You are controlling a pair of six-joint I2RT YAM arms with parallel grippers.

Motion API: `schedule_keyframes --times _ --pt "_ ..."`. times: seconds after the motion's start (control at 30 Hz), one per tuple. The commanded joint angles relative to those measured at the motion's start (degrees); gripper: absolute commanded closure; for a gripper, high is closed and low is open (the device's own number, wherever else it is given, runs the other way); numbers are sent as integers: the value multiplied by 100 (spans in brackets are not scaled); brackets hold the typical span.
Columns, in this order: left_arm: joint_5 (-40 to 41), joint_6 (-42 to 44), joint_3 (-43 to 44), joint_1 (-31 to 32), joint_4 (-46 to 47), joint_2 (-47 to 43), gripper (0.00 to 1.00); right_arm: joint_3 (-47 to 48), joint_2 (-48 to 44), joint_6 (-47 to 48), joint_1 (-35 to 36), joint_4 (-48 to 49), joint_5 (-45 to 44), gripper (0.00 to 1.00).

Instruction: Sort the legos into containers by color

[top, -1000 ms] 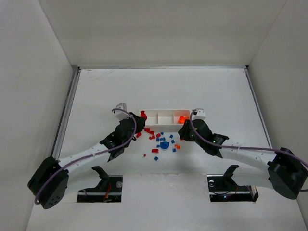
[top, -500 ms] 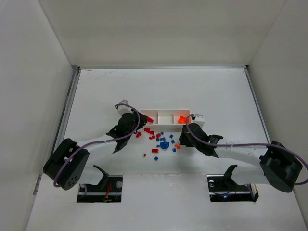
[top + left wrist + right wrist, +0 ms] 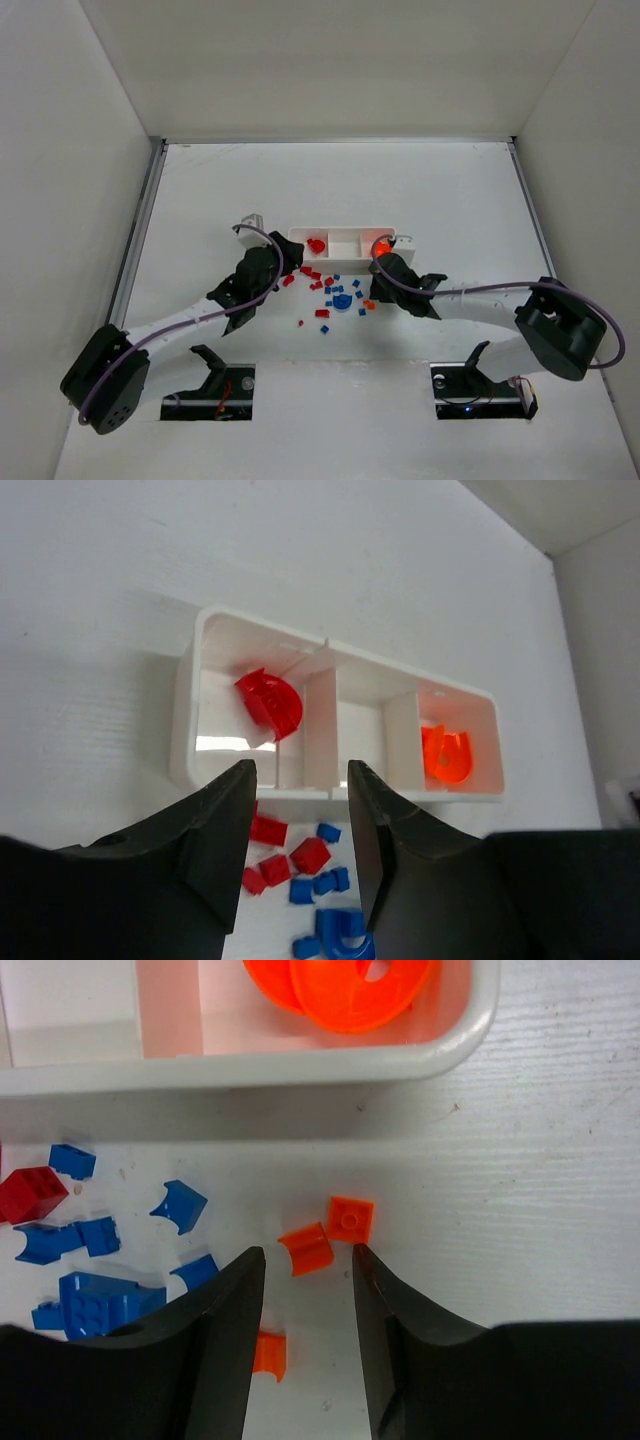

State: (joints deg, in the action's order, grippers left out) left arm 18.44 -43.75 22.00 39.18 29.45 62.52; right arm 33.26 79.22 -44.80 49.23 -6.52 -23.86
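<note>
The white tray [image 3: 340,231] has three compartments. A red rounded piece [image 3: 270,702] lies in its left compartment and an orange rounded piece [image 3: 345,985] in its right one. Loose red, blue and orange legos [image 3: 333,292] lie in front of the tray. My left gripper [image 3: 300,780] is open and empty, just in front of the tray above red bricks [image 3: 310,855]. My right gripper [image 3: 308,1260] is open and empty, low over the table. A small orange piece [image 3: 305,1248] lies between its fingertips, with an orange square plate [image 3: 351,1219] beside it.
A third orange piece [image 3: 268,1352] lies by my right gripper's left finger. A large blue rounded piece [image 3: 342,300] sits amid small blue bricks [image 3: 180,1205]. White walls enclose the table on the left, right and far sides.
The red rounded piece has left my left gripper and now lies in the left compartment. The left gripper has opened. My right gripper has moved down over the orange pieces.
</note>
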Motion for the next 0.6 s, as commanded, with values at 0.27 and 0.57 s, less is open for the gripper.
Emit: schedule_keyframes --times 0.27,0.57 --pt "1408 218 -460 648 -2189 -680 48 462 594 59 416 -507 -593 54" --pt "1250 332 -249 780 -1952 119 44 533 674 -38 548 -701 -708 79"
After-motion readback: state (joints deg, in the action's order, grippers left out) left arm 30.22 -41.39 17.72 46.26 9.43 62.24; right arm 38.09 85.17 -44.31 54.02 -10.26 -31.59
